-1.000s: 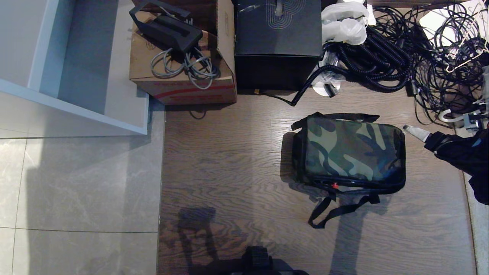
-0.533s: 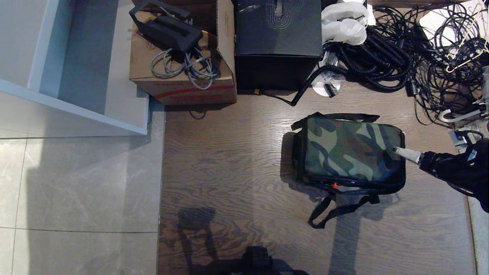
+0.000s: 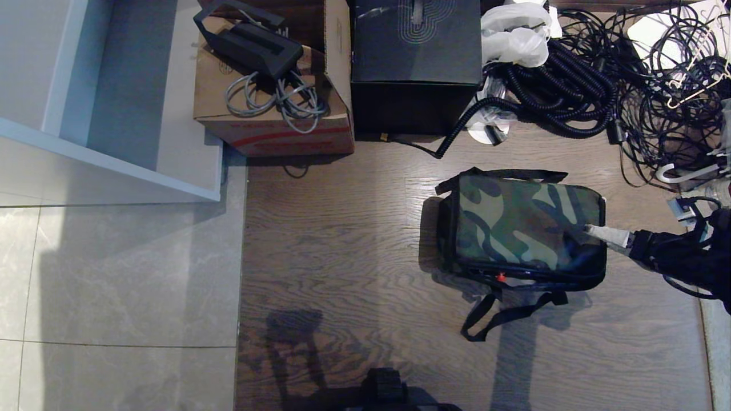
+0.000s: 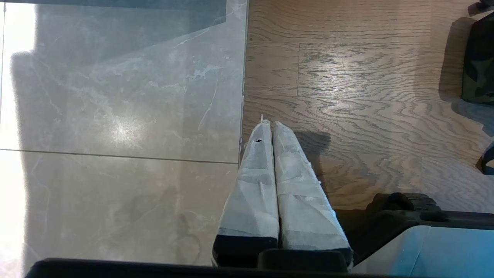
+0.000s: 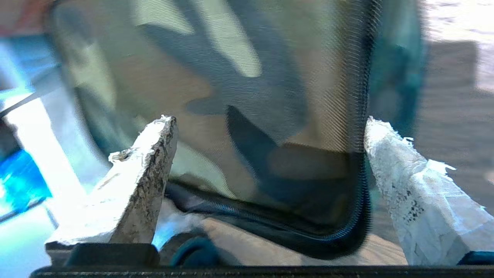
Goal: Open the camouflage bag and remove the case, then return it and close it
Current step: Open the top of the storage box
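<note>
The camouflage bag (image 3: 522,225) lies zipped shut on the wooden floor, its black strap (image 3: 502,314) trailing toward me. My right gripper (image 3: 597,237) reaches in from the right and hovers over the bag's right end. In the right wrist view this gripper (image 5: 268,123) is open, its taped fingers standing on either side of the camouflage top (image 5: 239,77) near the corner of the zip (image 5: 347,231), with nothing held. The case is in plain view. My left gripper (image 4: 271,124) is shut and empty, parked over the seam between tile and wood, away from the bag (image 4: 480,61).
A tall black cube box (image 3: 416,63) and a cardboard box (image 3: 274,120) with a grey cable stand behind the bag. Tangled black cables (image 3: 571,85) fill the back right. A white cabinet (image 3: 114,114) and grey tiles (image 3: 114,274) are on the left.
My right gripper has moved from beside the bag's far right corner to over the bag's right end, nearer to me. The bag has not moved.
</note>
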### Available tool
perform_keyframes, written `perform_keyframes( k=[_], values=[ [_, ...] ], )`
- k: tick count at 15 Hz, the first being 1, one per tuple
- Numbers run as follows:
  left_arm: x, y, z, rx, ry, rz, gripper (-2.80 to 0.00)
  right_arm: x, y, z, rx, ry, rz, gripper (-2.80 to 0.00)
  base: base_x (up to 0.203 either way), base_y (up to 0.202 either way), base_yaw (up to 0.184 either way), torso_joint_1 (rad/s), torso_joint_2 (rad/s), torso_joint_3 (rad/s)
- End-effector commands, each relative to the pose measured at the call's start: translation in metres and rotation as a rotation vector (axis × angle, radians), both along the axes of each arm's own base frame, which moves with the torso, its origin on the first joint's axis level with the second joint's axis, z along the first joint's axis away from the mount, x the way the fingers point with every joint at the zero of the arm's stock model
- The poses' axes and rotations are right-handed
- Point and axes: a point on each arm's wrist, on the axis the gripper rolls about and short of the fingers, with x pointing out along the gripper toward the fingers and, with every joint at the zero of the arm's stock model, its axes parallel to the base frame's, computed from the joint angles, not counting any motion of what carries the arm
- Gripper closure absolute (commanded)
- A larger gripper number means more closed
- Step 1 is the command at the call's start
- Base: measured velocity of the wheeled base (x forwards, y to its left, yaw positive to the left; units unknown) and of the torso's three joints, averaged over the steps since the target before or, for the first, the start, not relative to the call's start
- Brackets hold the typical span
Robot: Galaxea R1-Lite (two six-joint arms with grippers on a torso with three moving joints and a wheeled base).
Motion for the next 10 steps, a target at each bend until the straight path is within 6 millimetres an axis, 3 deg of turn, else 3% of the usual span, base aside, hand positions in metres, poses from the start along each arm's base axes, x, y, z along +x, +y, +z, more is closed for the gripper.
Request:
perform_keyframes(
  k=[1, 4, 10],
  values=[
    [0.0, 0.0, 0.0, 0.0, 0.0, 0.0, 0.0, -0.009, 0.003, 0.009, -0.004, -0.024, 0.028, -2.8, 0.0, 0.0, 0.0, 0.0, 0.0, 0.0],
    [0.0, 0.0, 0.0, 0.0, 0.0, 0.0, 0.0, -0.014, 0.003, 0.016, -0.021, -0.043, 0.023, -2.8, 0.0, 0.0, 0.0, 0.0, 0.0, 0.0],
    [0.0, 0.0, 0.0, 0.0, 0.0, 0.0, 0.0, -0.014, 0.003, -0.001, 0.003, 0.008, 0.023, -2.8, 0.0, 0.0, 0.0, 0.0, 0.0, 0.0]
  ],
)
